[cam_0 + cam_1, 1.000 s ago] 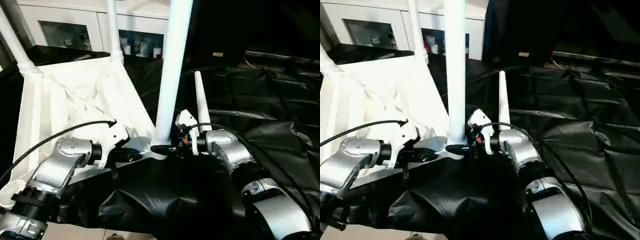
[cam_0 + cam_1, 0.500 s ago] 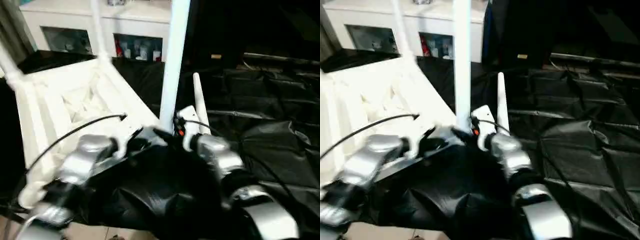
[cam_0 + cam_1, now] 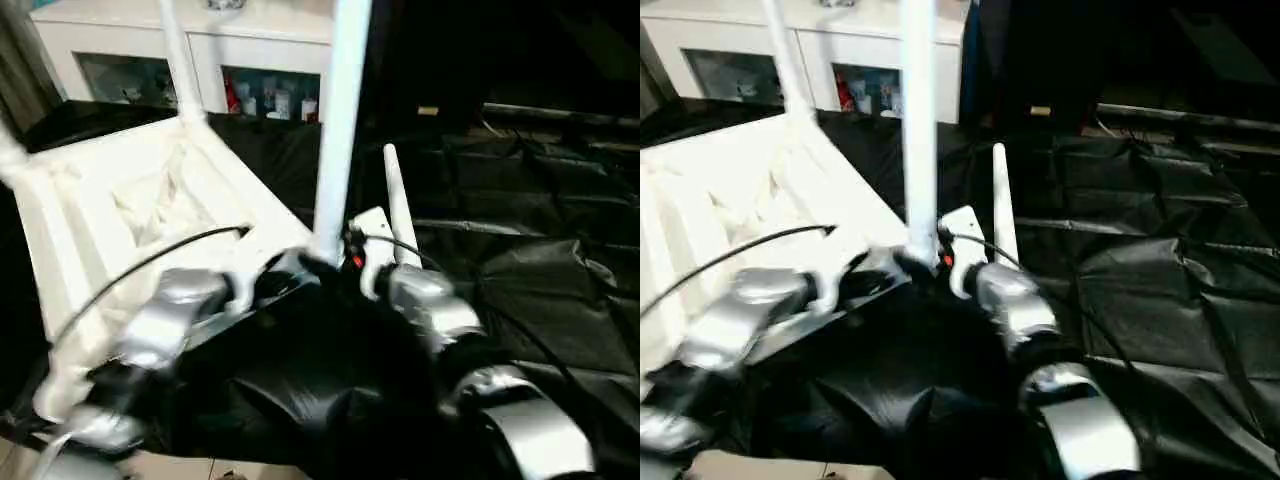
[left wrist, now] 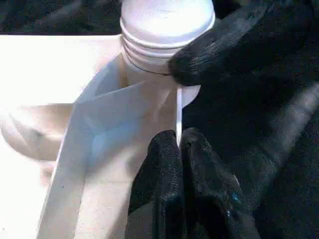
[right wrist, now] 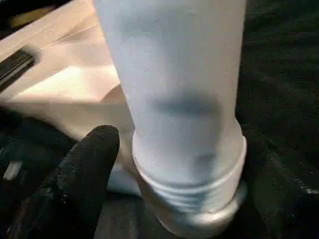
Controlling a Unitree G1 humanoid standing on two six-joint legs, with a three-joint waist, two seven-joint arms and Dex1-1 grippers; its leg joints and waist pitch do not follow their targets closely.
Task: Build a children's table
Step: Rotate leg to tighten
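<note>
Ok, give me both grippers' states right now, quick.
Left gripper: shut, pinching the thin rim of the children's table beside the corner socket.
Right gripper: at the base of the near leg; open, not gripping.

- My 2 head views are smeared by motion, worst over the left forearm (image 3: 165,320).
- Light seems to come from above and behind; the tabletop (image 3: 150,210) blows out to near-pure white.
- The black cloth (image 3: 520,260) stays dim, catching only faint sheen on its folds.
- Up close, the leg (image 5: 174,99) is soft and out of focus, shaded grey-blue.
- The left gripper's fingertips (image 4: 169,149) are sharper, nearly without detail.
</note>
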